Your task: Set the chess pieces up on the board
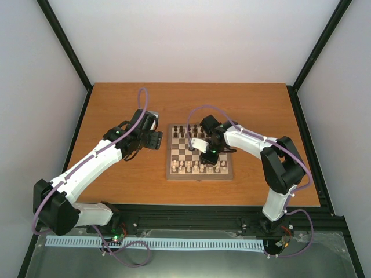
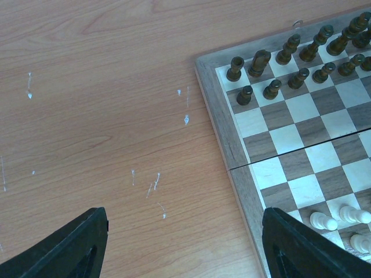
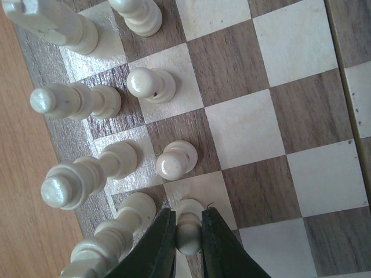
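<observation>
The board (image 1: pixel 171 174) lies mid-table, with dark chess pieces (image 2: pixel 272 88) in rows along its far edge and cream chess pieces (image 1: pixel 194 168) along its near edge. In the right wrist view my right gripper (image 3: pixel 188 243) is shut on a cream pawn (image 3: pixel 188 229), which stands upright on a light square of the cream pawn row. Beside it stand three more cream pawns (image 3: pixel 175 161), and taller cream pieces (image 3: pixel 75 182) line the edge row. My left gripper (image 2: pixel 184 249) hangs open over bare table just left of the board (image 2: pixel 301 133), holding nothing.
The board's middle ranks (image 3: pixel 249 121) carry no pieces. Wooden tabletop (image 2: pixel 104 116) surrounds the board, and black frame posts (image 1: pixel 301 110) and white walls close in the table's sides and back.
</observation>
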Controlling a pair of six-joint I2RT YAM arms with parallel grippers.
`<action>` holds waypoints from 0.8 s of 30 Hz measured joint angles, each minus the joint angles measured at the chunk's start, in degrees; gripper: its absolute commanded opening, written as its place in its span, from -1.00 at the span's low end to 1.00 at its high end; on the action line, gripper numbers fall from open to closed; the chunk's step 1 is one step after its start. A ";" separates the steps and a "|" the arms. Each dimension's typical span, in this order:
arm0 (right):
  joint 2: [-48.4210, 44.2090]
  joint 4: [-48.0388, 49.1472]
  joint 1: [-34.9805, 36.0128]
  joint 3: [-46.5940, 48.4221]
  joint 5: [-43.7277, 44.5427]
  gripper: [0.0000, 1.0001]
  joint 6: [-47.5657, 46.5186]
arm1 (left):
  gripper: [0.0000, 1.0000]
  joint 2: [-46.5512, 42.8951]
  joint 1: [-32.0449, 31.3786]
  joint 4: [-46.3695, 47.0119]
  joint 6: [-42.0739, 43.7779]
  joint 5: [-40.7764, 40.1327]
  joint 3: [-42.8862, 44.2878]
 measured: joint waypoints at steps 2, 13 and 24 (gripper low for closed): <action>0.02 -0.04 0.02 -0.13 -0.02 -0.75 0.00 | 0.50 0.00 0.00 0.00 0.00 0.02 0.00; 0.50 0.50 0.15 -0.13 -0.02 -0.51 0.63 | 0.50 0.00 0.00 -0.02 0.00 0.02 0.00; -0.31 0.66 -0.70 0.44 -0.04 -0.38 2.12 | 0.51 0.00 0.00 -0.02 0.00 0.02 0.00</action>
